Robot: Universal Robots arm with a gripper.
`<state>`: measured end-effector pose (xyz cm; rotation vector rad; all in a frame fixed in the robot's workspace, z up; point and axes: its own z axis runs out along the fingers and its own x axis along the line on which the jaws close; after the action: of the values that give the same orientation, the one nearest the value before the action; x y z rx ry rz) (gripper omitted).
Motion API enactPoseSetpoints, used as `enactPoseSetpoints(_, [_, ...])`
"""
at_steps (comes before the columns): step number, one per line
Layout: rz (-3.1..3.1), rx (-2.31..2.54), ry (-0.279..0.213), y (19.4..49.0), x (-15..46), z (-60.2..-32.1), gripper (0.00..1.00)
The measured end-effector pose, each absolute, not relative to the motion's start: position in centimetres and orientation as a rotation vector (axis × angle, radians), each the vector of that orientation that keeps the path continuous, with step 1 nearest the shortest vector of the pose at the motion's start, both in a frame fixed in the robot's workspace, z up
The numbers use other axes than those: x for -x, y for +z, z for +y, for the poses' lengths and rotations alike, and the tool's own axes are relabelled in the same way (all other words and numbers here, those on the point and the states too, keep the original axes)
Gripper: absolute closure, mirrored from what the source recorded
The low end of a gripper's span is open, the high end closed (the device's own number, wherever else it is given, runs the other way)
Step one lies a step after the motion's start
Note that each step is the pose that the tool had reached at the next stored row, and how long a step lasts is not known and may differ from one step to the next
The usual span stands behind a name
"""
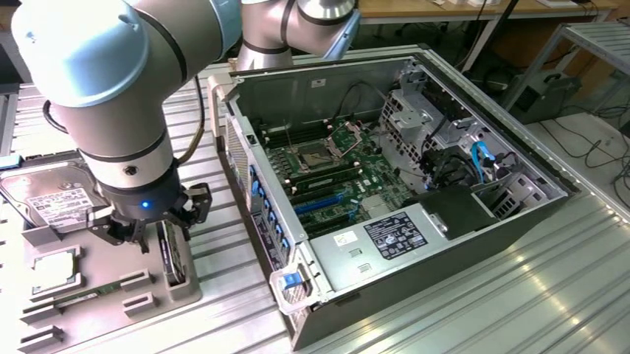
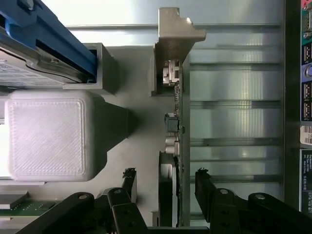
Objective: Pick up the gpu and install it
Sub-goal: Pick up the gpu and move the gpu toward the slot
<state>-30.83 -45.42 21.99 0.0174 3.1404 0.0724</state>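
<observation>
The gpu (image 2: pixel 171 146) is seen as dark, matt board, with a bracket (image 2: pixel 178 39) of dull bare metal. The tray (image 2: pixel 131 73) is made of matt grey plastic, and its pale block (image 2: pixel 46 134) is finely ridged. The table (image 2: pixel 234 83) is formed of ribbed, shiny metal. The gripper (image 2: pixel 165 174) is finished in matt black.

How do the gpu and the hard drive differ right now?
Pose: the gpu stands on edge in the tray; the hard drive lies label-up. Look: gpu thin and dark, hard drive silver with a white label. The gripper's open fingers straddle the gpu, not the hard drive. Both sit outside the computer case.
</observation>
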Motion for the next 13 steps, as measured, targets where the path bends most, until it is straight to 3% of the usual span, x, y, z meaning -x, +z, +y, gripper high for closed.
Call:
enactPoseSetpoints(10, [3.141, -0.017, 0.069, 21.94, 30.83, -45.45, 0.41])
enactPoseSetpoints(11, [3.141, -0.017, 0.068, 21.94, 30.83, -45.49, 0.49])
enactPoseSetpoints(13, [3.141, -0.017, 0.065, 21.95, 30.82, -45.64, 0.50])
